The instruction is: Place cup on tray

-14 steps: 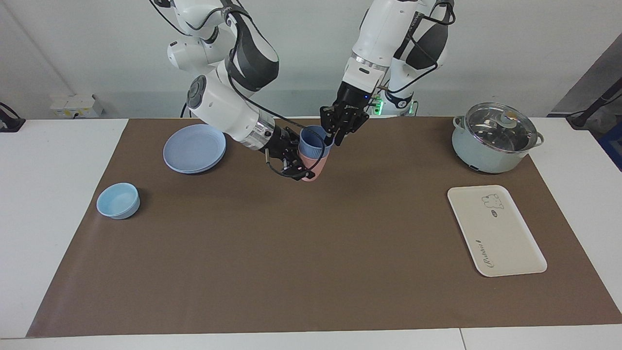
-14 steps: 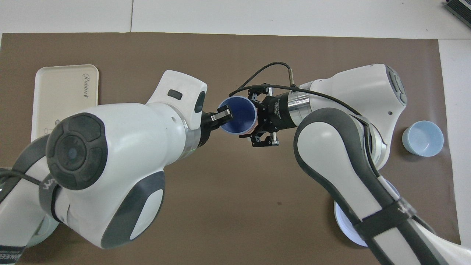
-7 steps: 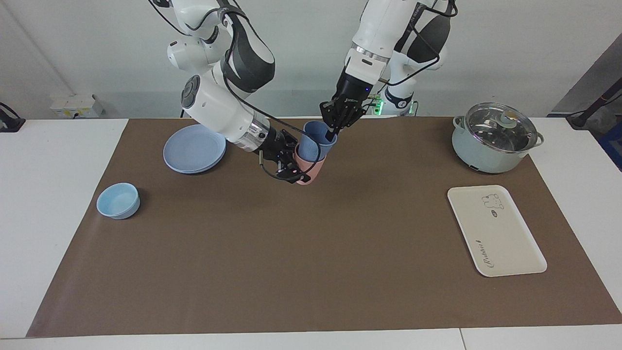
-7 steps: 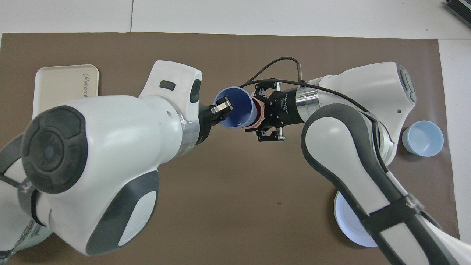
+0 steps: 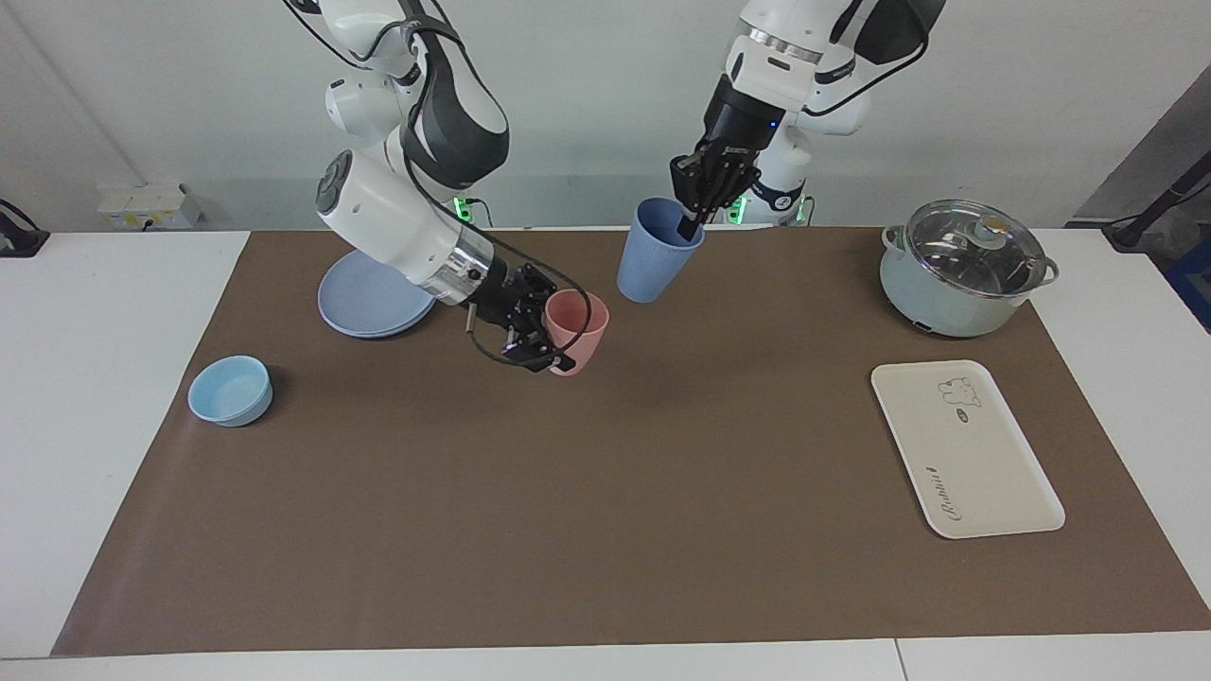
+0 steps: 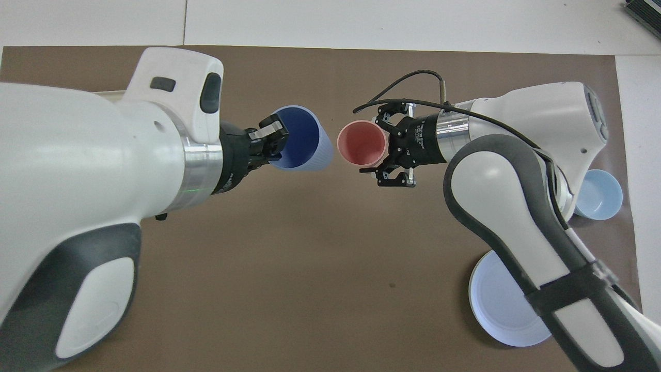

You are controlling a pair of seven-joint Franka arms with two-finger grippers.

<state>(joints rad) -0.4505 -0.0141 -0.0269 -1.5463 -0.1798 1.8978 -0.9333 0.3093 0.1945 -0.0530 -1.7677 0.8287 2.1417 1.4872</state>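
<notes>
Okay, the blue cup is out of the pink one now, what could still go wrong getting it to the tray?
1. The left gripper pinches the cup only by its rim, and the cup hangs tilted, so it may slip or swing in transit.
2. The pot stands close to the tray; a wide swing might clip it.
3. Released tilted, the cup may topple on the tray.

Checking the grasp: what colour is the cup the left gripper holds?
Blue cup, clearest in the facing view.

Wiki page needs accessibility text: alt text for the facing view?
Left tool holds the blue cup up by its rim; right tool grips the pink cup above the brown mat. The cream tray lies at the left arm's end.
</notes>
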